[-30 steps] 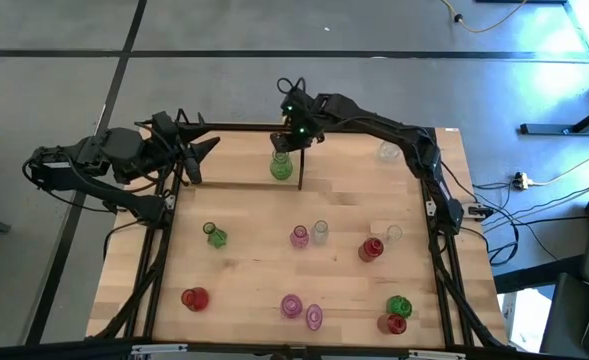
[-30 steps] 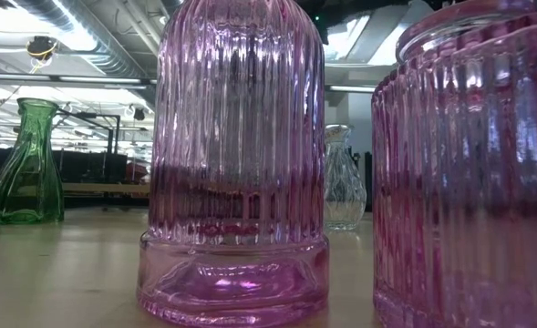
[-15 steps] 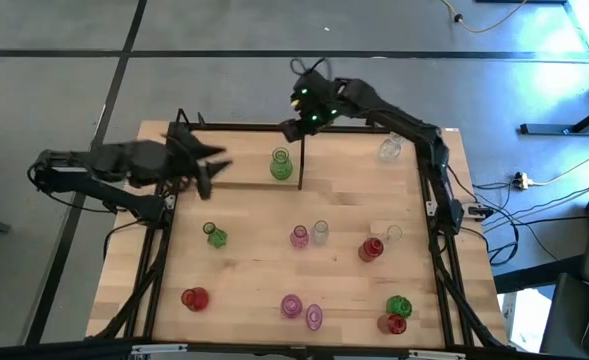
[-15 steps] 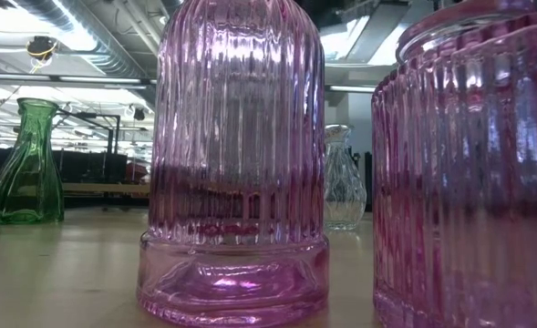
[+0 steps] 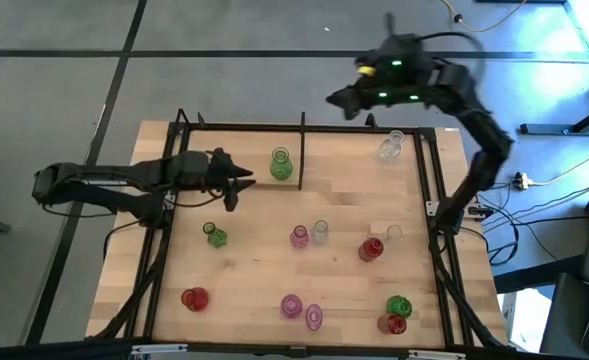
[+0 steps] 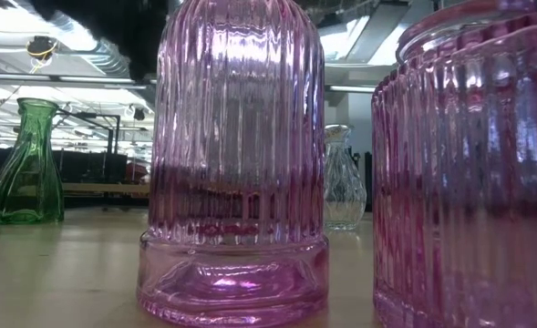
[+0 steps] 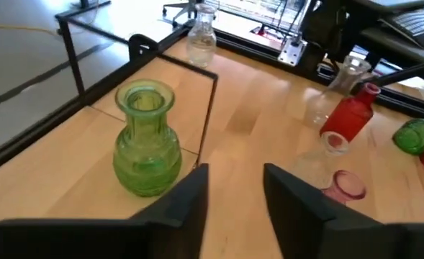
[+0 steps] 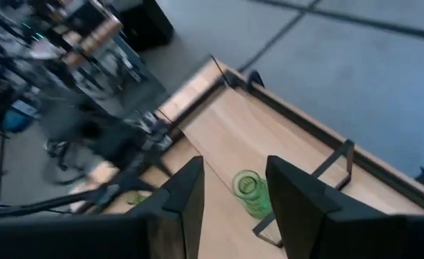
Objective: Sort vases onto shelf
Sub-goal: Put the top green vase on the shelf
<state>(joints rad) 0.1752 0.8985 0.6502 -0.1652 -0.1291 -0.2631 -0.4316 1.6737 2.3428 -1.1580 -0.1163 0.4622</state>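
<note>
Both arms moved: right gripper (image 5: 340,100) retreated, left gripper (image 5: 242,180) advanced.

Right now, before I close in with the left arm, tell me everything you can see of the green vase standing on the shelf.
The green vase is translucent ribbed glass with a round belly, a short narrow neck and a flared open mouth. It stands upright on the shelf, on the light-wood board close beside a thin black upright post at the shelf's right end. Nothing touches it. The left gripper is close by with its fingers apart and empty; the right gripper is raised well away.
</note>
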